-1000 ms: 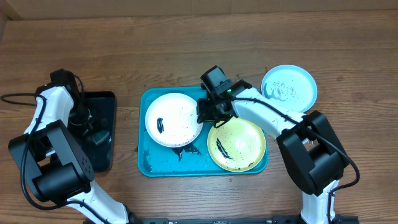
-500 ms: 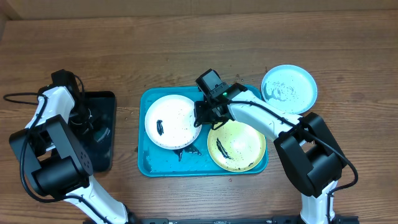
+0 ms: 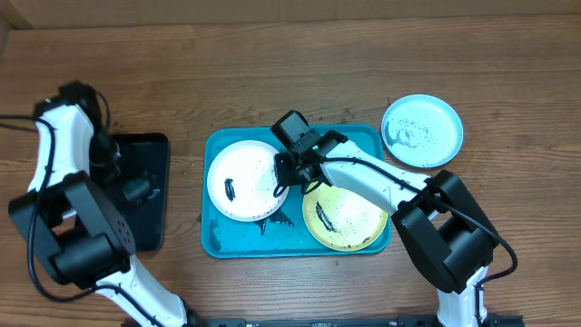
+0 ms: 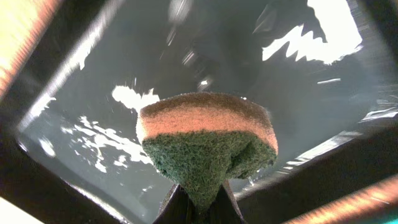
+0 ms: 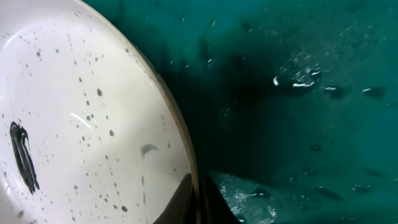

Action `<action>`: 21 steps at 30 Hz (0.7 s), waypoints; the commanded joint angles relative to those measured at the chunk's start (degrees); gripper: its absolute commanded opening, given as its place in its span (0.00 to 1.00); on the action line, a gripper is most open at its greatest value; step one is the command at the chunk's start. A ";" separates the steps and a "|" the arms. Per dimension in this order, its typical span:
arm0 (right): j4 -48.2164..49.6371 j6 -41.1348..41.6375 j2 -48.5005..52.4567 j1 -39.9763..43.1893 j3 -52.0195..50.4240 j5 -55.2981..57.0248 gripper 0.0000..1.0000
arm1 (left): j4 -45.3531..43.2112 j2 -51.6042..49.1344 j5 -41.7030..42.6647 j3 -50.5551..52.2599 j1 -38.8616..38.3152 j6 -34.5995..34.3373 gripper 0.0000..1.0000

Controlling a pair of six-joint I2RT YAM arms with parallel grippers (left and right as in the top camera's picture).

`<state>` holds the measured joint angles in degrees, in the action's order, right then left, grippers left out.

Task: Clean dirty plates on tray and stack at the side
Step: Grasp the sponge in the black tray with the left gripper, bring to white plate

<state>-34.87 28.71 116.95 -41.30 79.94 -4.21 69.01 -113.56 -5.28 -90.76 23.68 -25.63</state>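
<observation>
Progress: early, no stack yet. Off tray: light-blue-rimmed round plastic plate, on wooden counter at R side, specks showing. Left in large bright blue rectangular plastic tray: white-rimmed round plastic plate + yellow-green-rimmed round plastic plate, both w/ dark smears. Seemingly right claw clamped on white plate's rim. Over at small black tray, left claw pinching orange-green sponge, well apart from plates. Dark bits on blue tray floor.

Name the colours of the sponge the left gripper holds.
Orange over dark green scouring pad; the sponge shows best in left wrist view.
</observation>
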 commanded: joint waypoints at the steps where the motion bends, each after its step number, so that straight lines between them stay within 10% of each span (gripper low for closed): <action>1: 0.70 0.07 0.85 -0.28 1.84 4.90 0.04 | -0.28 7.89 3.65 -3.61 0.31 4.90 0.04; 21: 0.02 3.13 1.70 -0.33 1.73 0.28 0.04 | -4.46 13.00 27.82 0.87 -0.50 19.69 0.04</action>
<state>-34.79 30.20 117.73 -41.36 80.36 -1.52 64.05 -104.66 15.27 -87.64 23.66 -10.39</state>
